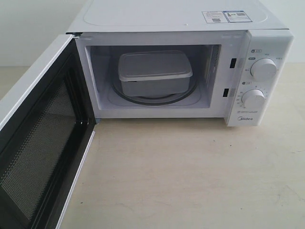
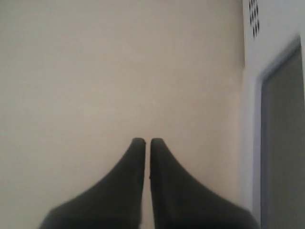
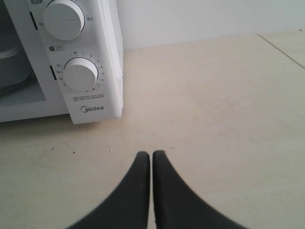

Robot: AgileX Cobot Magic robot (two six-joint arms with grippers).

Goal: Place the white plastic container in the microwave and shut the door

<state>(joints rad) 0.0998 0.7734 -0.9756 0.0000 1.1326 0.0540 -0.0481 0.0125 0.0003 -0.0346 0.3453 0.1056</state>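
Observation:
The white plastic container (image 1: 153,73) sits on the glass turntable inside the white Midea microwave (image 1: 267,52), lid on. The door (image 1: 40,138) stands wide open at the left, its mesh window and black inner frame facing right. Neither arm shows in the exterior view. My left gripper (image 2: 143,140) is shut and empty over the bare table, with the door's outer face (image 2: 281,143) beside it. Shut and empty too, my right gripper (image 3: 151,153) hovers over the table in front of the microwave's knob panel (image 3: 81,74); a sliver of the container (image 3: 8,59) shows inside.
The light wooden table (image 1: 190,171) stretches in front of the microwave. The open door takes up the front left. A pale wall (image 3: 200,19) stands behind the table. A seam in the table (image 3: 281,47) runs at the far right.

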